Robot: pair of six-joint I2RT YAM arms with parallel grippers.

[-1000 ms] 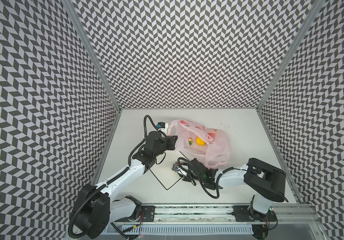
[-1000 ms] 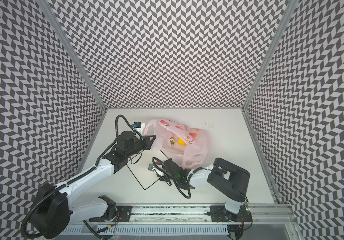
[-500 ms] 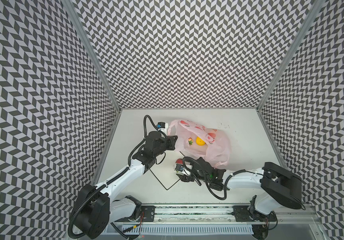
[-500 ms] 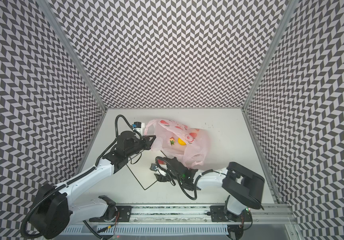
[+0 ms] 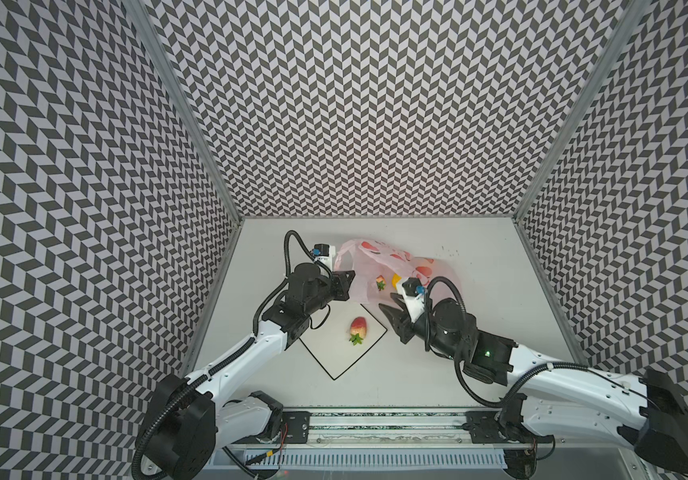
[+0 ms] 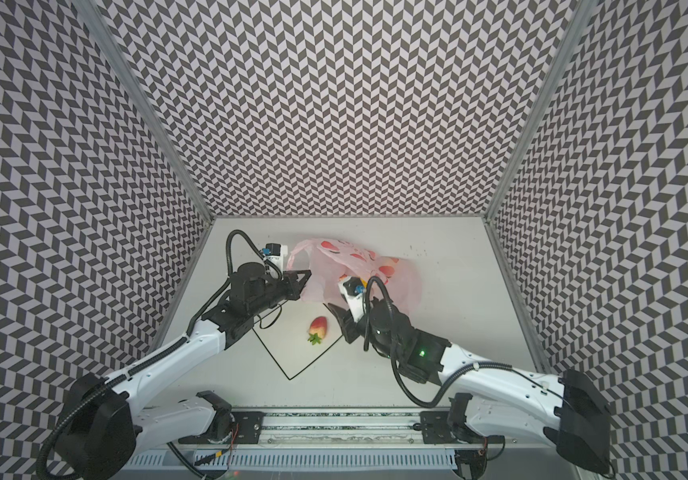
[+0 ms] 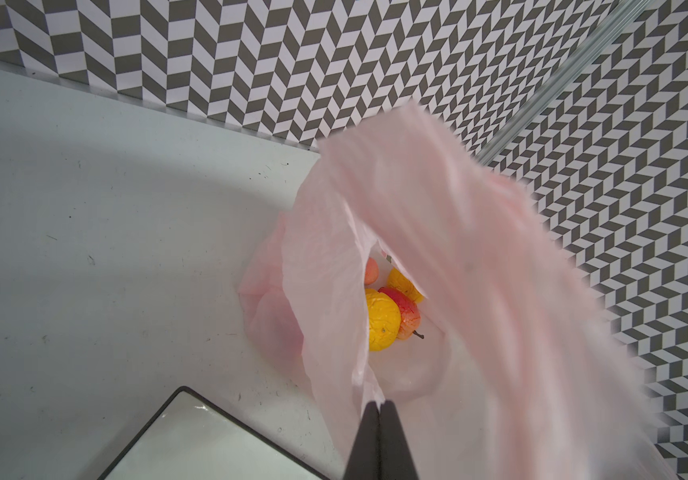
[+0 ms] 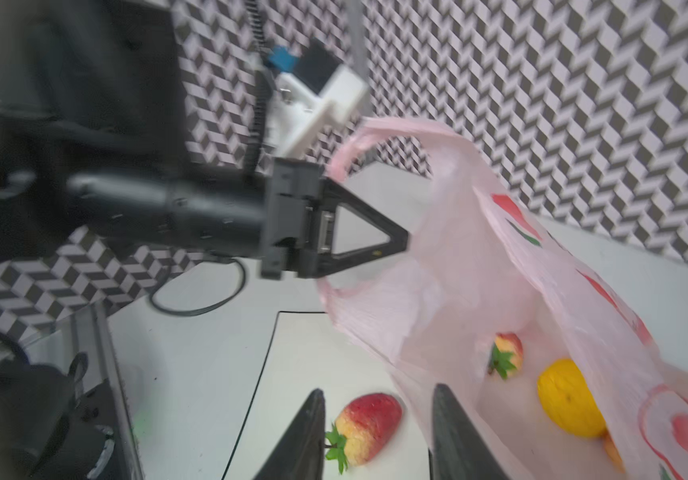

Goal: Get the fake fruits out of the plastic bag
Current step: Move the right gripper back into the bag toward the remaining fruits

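Left jaws: shut flat on a fold of the plastic bag (image 7: 458,249), at its rim, held up off the tabletop (image 5: 500,270). My reading is that this props the mouth open toward the other arm.

Right jaws: partly open and empty, low at the bag's mouth, by the edge of the white plate (image 5: 334,353).

One strawberry (image 5: 358,327) lies on its side on the plate, out of the bag and touched by neither arm. The plate looks like the drop spot. The other fake fruits rest on the bag's floor.

Views compared:
- Right wrist view looks into the mouth and shows an inner strawberry (image 8: 508,351) beside a yellow fruit (image 8: 569,403), and the left pinch from the side.
- That view makes the plate strawberry seem framed by the right jaws. Both top views show it lying apart from them.
- Left wrist view looks down the lifted film and shows a second yellow fruit (image 7: 404,284), a red fruit (image 7: 406,316) touching it, and a small pinkish ball (image 7: 371,270) behind.
- A top view shows only two fruits through the mouth.

Full count inside: cannot tell.
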